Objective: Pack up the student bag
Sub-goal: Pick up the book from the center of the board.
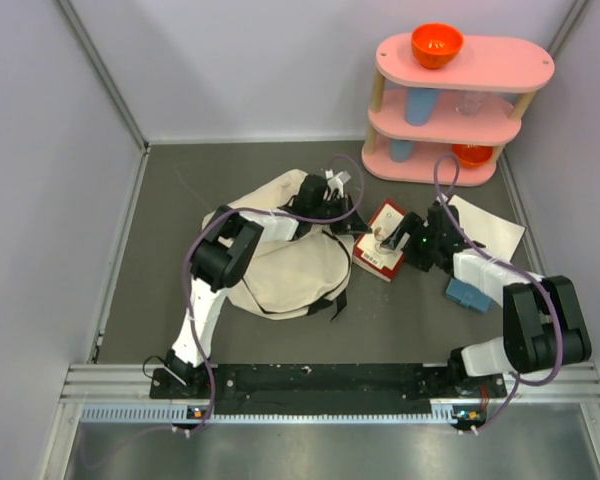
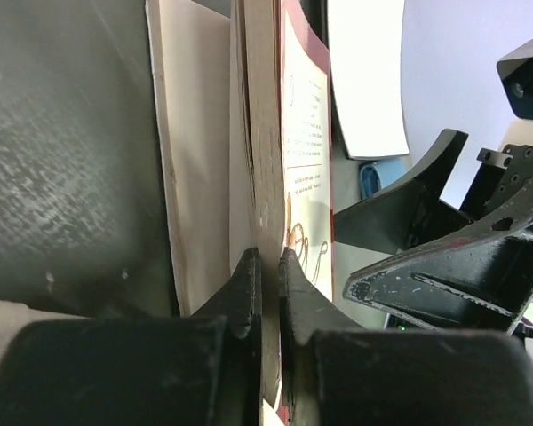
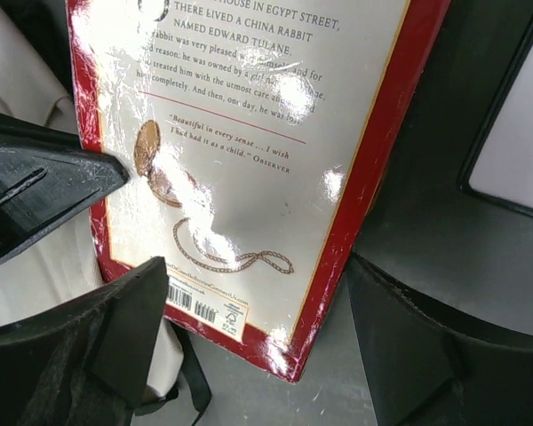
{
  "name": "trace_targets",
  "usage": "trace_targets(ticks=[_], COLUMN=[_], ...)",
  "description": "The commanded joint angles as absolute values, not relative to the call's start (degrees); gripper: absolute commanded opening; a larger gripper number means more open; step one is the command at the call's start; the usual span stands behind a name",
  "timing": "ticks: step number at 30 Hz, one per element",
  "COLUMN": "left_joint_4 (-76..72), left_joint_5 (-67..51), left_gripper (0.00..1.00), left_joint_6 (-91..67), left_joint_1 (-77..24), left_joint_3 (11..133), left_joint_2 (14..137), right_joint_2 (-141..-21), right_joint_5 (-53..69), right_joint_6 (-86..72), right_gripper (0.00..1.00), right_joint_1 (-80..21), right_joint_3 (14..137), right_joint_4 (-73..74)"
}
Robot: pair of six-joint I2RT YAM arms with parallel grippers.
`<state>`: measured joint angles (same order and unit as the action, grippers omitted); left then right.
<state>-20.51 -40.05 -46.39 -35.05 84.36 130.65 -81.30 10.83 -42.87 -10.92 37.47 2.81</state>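
Two claws meet at one book [image 1: 380, 250]. The left claw [image 2: 266, 262] is nearly closed, with its fingertips pinching the book's edge. The right claw [image 3: 258, 275] is wide, one finger on either side of the book's barcode corner and the back cover facing its camera; cannot tell whether the fingers touch it. One bag [image 1: 280, 262], beige, lies slumped on the counter [image 1: 180, 200] just behind the left claw, under that arm. From the right claw it is on the far side of the book. Beyond the right claw is one pink shelf [image 1: 450, 100] holding two orange bowls [image 1: 437, 45]. Beside that claw are one white sheet [image 1: 490, 232] and one blue block [image 1: 468, 295].
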Motion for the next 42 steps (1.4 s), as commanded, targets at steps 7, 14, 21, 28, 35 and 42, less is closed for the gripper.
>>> trace_targets(ticks=[7, 14, 21, 28, 35, 42], left_joint_4=[-28.9, -34.5, -35.5, -40.9, -51.0, -50.7], left_joint_5=[-46.6, -46.6, -45.9, -47.4, -50.4, -50.6], left_gripper=[0.00, 0.00, 0.00, 0.00, 0.00, 0.09], left_joint_6=[-50.3, -53.1, -52.7, -54.9, -61.0, -60.5], left_joint_1=[-36.9, -35.6, -33.7, -33.2, -32.7, -32.5], left_joint_3=[79.5, 71.4, 62.4, 59.0, 56.7, 54.1], left_joint_2=[110.7, 100.4, 90.8, 88.2, 89.2, 88.9], right_joint_2=[-61.1, -49.8, -48.1, -49.6, -52.3, -51.7], right_joint_5=[11.5, 12.3, 23.8, 33.7, 40.2, 42.1], right_joint_6=[-42.0, -41.6, -44.4, -49.1, -52.7, -53.6], right_gripper=[0.86, 0.89, 0.90, 0.90, 0.82, 0.17], right_joint_1=[-12.1, -12.0, -12.0, -12.1, -12.2, -12.4], right_joint_3=[40.5, 43.1, 43.9, 38.4, 36.0, 35.1], right_joint_4=[7.4, 13.8, 12.2, 0.4, -9.9, -15.6])
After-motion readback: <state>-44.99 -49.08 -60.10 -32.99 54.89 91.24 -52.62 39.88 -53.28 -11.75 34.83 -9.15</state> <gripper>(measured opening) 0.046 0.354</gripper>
